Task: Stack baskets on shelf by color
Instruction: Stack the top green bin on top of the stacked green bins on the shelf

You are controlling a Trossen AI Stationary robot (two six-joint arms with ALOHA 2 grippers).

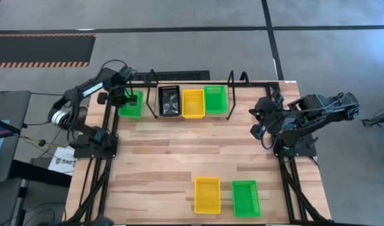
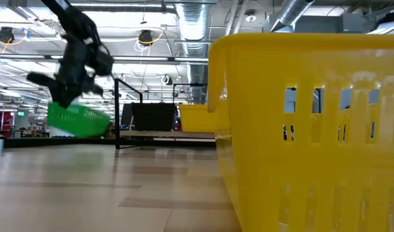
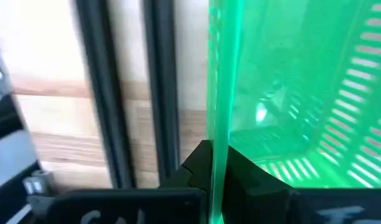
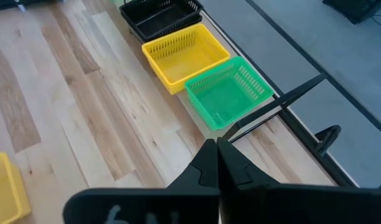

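Risk, clearance: the carried green basket (image 1: 131, 104) hangs tilted in the low view, close to the shelf's end loop (image 1: 152, 94); a snag on the rod is judged possible.
Risk, sorting: the green basket on the shelf (image 1: 215, 99) lies at the far end, beyond the black basket (image 1: 169, 100) and yellow basket (image 1: 192, 103); release at the near end would be judged to split the greens.
Left claw (image 3: 210, 163): clenched on the carried basket's wall, held off the worktop (image 1: 160, 163) outside the shelf's left end.
Right claw (image 4: 216, 158): fingers pressed together, nothing held, waiting at the worktop's right side.
Remaining: a yellow basket (image 1: 206, 194) and a green basket (image 1: 245, 198) at the near edge.
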